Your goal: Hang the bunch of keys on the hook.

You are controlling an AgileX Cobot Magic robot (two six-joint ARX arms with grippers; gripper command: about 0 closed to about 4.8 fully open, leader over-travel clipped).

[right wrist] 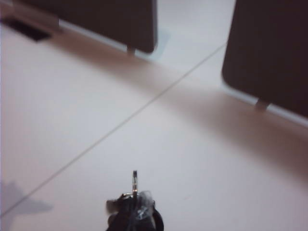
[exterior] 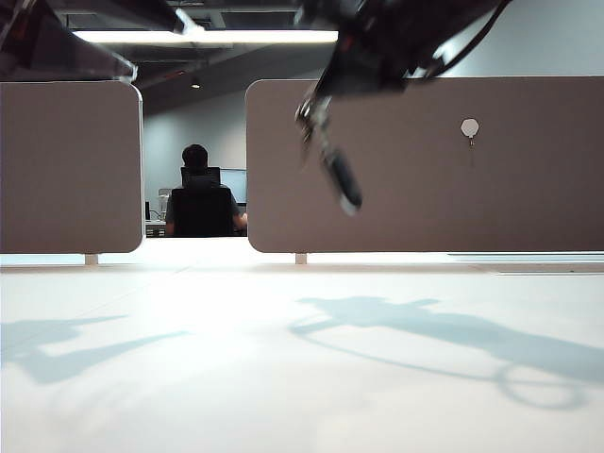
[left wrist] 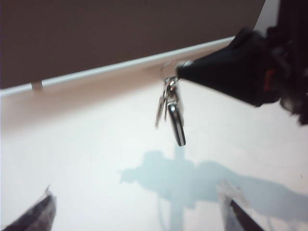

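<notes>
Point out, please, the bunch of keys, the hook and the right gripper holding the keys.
bunch of keys (exterior: 340,179): exterior view, on the dangling black fob.
hook (exterior: 470,126): exterior view, on its white hexagonal plate on the panel.
right gripper (left wrist: 185,72): left wrist view, at the tip of its shut jaws.

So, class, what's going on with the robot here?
The right gripper is shut on the keys and holds them in the air above the table, in front of the brown panel. The hook on that panel is bare, off to the side of the keys. The left gripper is open and holds nothing.
</notes>
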